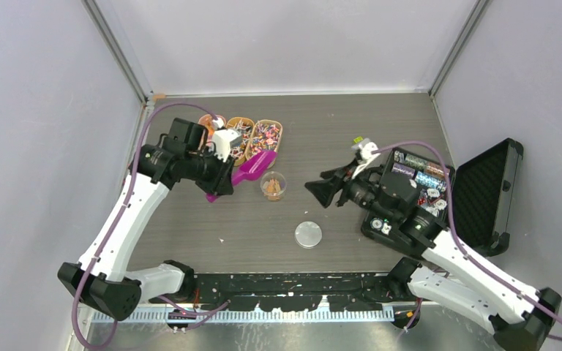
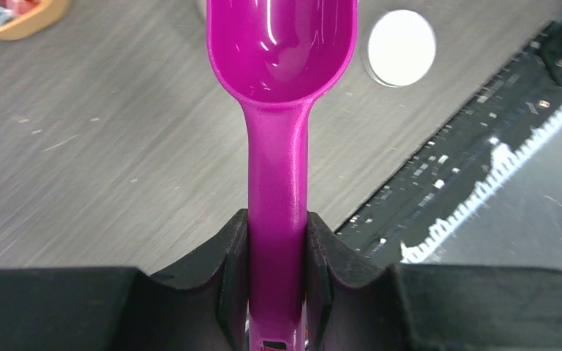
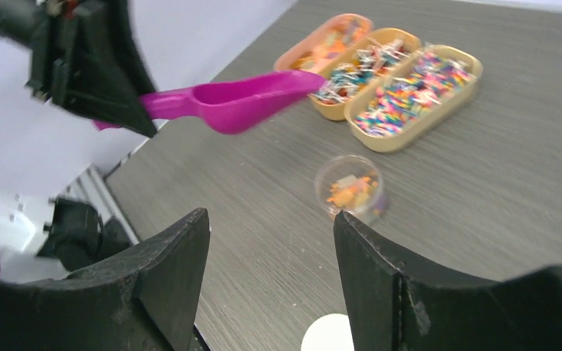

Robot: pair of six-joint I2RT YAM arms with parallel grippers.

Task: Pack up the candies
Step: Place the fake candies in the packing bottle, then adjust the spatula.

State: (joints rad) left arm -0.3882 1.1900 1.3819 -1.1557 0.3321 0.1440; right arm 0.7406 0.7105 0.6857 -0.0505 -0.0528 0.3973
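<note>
Three tan trays [image 1: 243, 135] at the back hold the candies: orange ones [image 3: 327, 45], pale ones, and mixed colours [image 3: 413, 91]. A small clear cup [image 1: 273, 186] [image 3: 349, 188] in front of the trays holds some orange candies. My left gripper [image 1: 218, 184] [image 2: 278, 227] is shut on the handle of a magenta scoop [image 1: 255, 168] [image 2: 282, 44] [image 3: 241, 102]. The scoop's bowl is empty and hangs between the trays and the cup. My right gripper [image 1: 318, 191] [image 3: 271, 219] stands open to the right of the cup, nothing between its fingers.
A round white lid [image 1: 308, 235] [image 2: 402, 38] [image 3: 327, 336] lies flat nearer the front. An open black case [image 1: 486, 194] with poker chips sits at the right, under my right arm. A black rail [image 1: 293, 281] runs along the near table edge.
</note>
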